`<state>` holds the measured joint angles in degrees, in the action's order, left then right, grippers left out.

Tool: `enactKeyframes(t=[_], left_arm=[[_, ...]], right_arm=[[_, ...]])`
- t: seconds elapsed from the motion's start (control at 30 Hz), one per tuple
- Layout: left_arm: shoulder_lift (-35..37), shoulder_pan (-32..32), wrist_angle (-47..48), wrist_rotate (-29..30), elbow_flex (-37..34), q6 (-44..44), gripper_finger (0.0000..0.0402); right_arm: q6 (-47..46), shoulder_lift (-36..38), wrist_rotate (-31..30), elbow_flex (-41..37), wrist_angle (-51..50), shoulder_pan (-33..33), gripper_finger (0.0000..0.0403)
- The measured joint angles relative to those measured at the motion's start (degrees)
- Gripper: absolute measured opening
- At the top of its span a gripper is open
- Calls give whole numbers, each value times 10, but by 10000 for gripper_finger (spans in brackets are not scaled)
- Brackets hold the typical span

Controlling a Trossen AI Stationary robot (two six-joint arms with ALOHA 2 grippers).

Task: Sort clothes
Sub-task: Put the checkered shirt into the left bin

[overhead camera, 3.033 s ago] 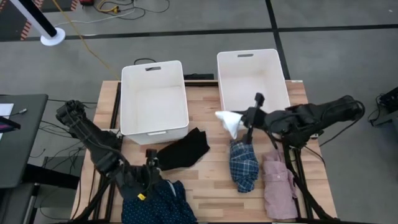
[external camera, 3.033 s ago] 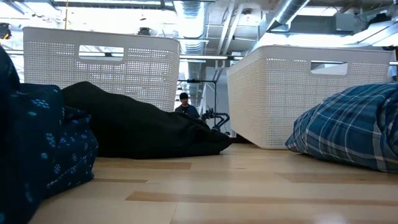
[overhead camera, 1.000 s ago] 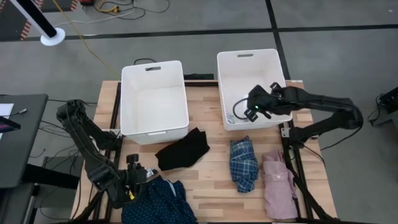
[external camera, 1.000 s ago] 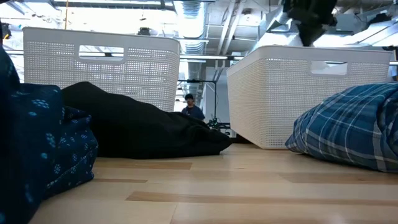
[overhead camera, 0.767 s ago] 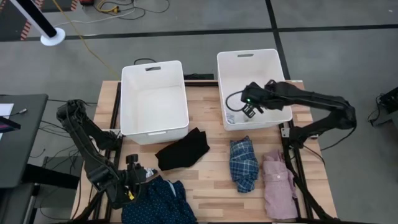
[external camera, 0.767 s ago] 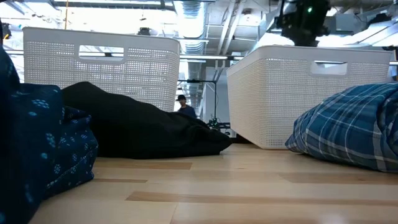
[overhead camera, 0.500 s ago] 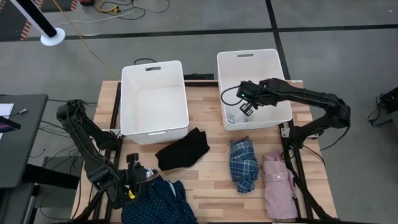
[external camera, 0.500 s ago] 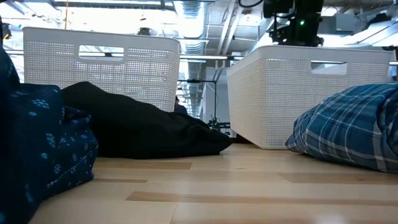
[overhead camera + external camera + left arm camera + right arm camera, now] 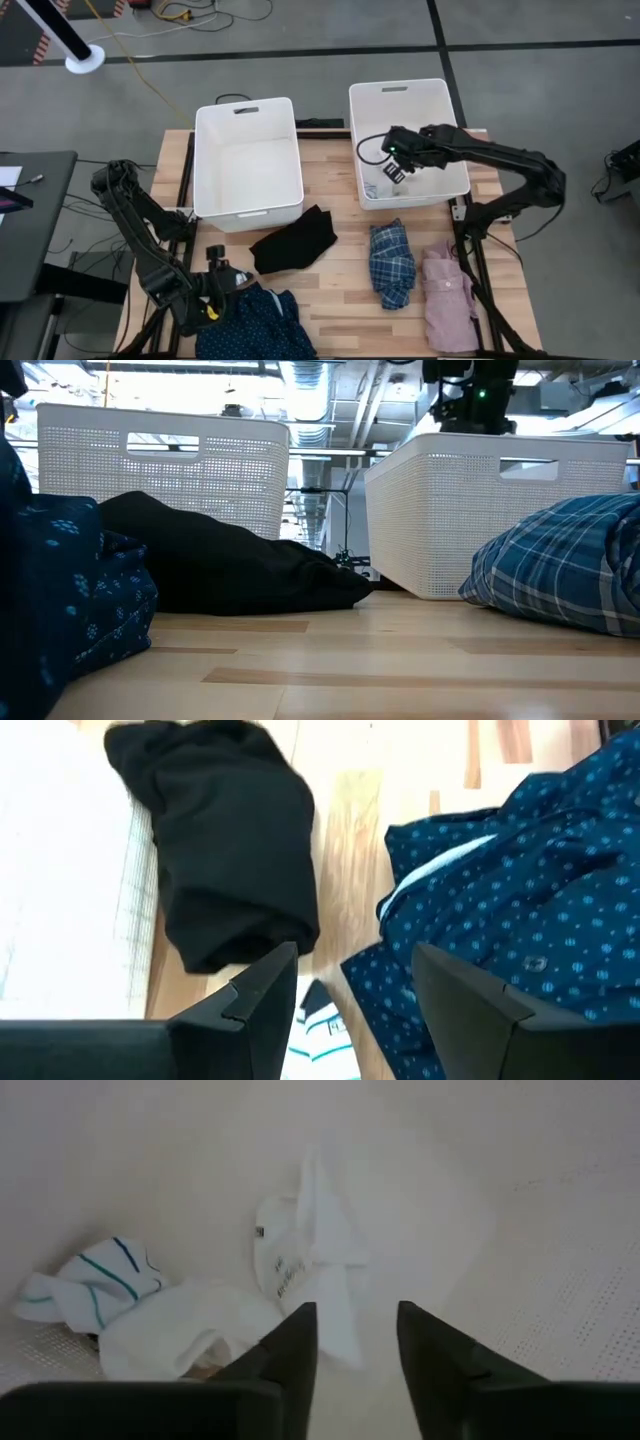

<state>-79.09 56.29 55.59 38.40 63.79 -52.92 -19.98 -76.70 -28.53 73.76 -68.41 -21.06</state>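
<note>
Filling the centre of the high view, a pale wooden table (image 9: 330, 295) stands on a grey floor crossed by dark lines, with a yellow cable trailing at the upper left and a dark desk at the left edge. Two white bins sit along its upper half: the left bin (image 9: 247, 157) and the right bin (image 9: 407, 139).

Over the right bin, in the upper right of the frame, hangs the right gripper (image 9: 392, 168), its fingers parted and holding nothing. Its wrist view looks down past them at a white garment (image 9: 310, 1270) lying on the bin floor, with a white piece striped in blue-green (image 9: 85, 1280) beside it.

At the lower left of the high view the left gripper (image 9: 228, 281) sits low over the table edge, jaws also spread and empty. Its wrist view shows the black garment (image 9: 225, 850) lying against the left bin's wall and the navy patterned garment (image 9: 520, 920) just beside it.

Below the bins lie the remaining clothes: the black garment in the middle, the navy one at the bottom left, a blue plaid garment (image 9: 391, 264) right of centre, and a pale pink garment (image 9: 449, 300) beside it at the lower right.

From the low view, the perforated bin walls rise behind the cloth heaps, and beyond them shows a bright room with ceiling ducts and pipes.
</note>
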Motion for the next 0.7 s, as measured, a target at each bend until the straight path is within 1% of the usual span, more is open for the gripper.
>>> enactKeyframes(t=[0.17,0.27,0.47,0.7], left_arm=[[0,-4,-14,17,0,19,194],[0,-6,-11,18,0,19,194],[0,-6,-10,16,0,21,194],[0,-6,-10,15,0,21,194]], right_arm=[[4,34,0,0,17,11,219],[10,61,0,0,33,30,244],[30,115,0,0,79,102,250],[52,143,0,0,107,227,249]])
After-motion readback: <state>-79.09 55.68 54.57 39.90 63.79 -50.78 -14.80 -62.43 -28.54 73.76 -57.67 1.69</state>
